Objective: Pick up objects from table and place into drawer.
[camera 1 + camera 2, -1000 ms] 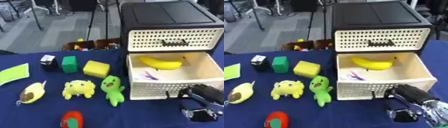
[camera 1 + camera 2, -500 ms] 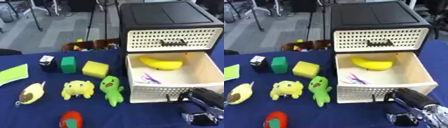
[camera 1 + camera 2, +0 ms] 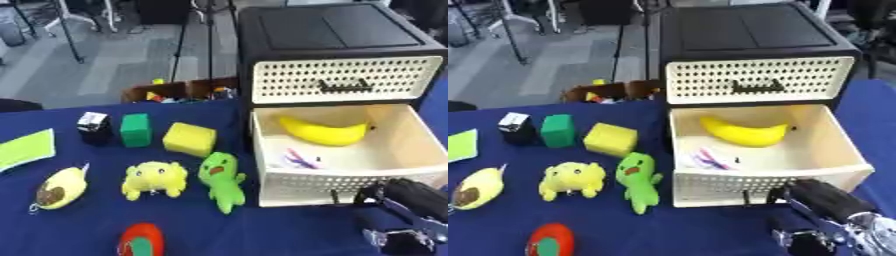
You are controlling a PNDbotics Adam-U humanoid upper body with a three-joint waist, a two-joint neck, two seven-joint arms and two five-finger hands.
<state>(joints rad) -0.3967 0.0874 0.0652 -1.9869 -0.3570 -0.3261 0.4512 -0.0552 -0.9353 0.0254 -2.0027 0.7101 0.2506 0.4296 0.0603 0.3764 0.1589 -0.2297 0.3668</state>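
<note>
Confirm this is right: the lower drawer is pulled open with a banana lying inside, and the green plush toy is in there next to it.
Not quite. The lower drawer is open and the banana lies inside, but the green plush toy is on the blue table, left of the drawer beside the yellow plush. The left eye view shows this.
</note>
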